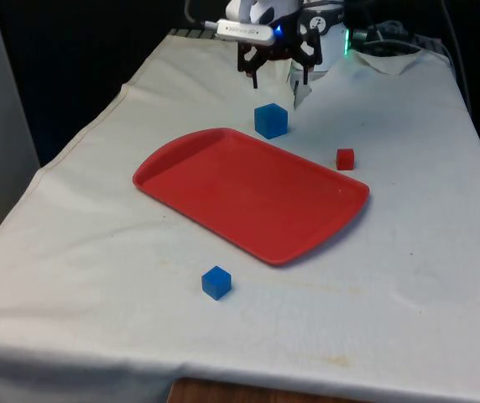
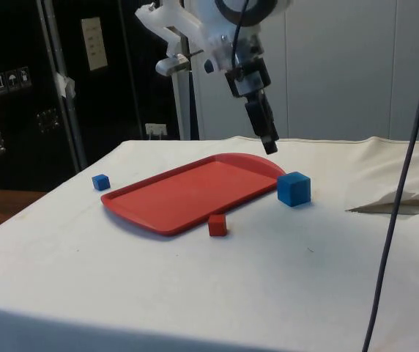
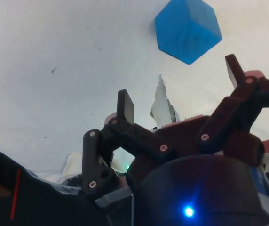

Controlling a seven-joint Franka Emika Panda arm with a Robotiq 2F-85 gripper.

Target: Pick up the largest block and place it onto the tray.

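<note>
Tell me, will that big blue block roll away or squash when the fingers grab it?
Probably neither. The large blue block is a flat-faced cube resting squarely on the cloth, so it should sit still rather than roll. Its crisp edges suggest it is stiff. The open fingers look wide enough to close on flat sides.

Front and side cameras share the tray; wrist looks down close

arm cut off (upper edge), cloth cropped

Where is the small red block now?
In the front view, the small red block sits on the cloth just off the red tray's far right edge, to the right of the large blue block.
</note>
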